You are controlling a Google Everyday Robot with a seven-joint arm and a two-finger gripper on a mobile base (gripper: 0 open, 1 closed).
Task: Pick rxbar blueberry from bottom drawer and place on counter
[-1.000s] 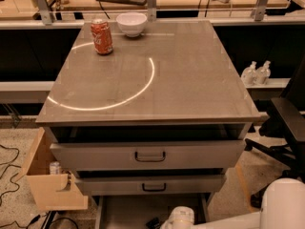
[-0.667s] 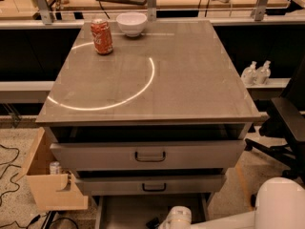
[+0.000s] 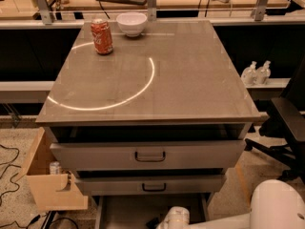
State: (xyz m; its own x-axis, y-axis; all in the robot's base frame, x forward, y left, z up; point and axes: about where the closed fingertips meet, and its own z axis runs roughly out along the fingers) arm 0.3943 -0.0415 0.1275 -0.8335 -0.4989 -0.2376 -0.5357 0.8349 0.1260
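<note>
Noted slight leftward creep of white arm [image 3: 279, 204] and wrist versus a second ago. Saw no change on counter [image 3: 190, 80], with red soda can [image 3: 102, 36] and white bowl [image 3: 132, 23] unmoved at far left corner.

Found gripper [image 3: 161, 222] low at near edge, reaching into open bottom drawer [image 3: 126, 211], right of its middle, mostly cut off by frame edge. Could not tell whether clenched or released.

Could not make out rxbar blueberry. Spotted only a dark patch just left of wrist on drawer floor, either wrapper or gripper part. Judged bar to lie in drawer, beneath or just left of gripper. Long axis unreadable, so approach direction left open. Single arm, so no choice of side.

Logged materials:
- Drawer floor: flat grey sheet metal, smooth, low walls. Expected thin foil-wrapped bar to slide rather than lift under a shallow pinch.
- Counter: glossy grey-brown top, flat, bright arc of reflected light across it.

Marked two grey drawer fronts [image 3: 95, 154] with black loop handles overhanging bottom drawer. Judged need to withdraw toward near side before rising to counter.
</note>
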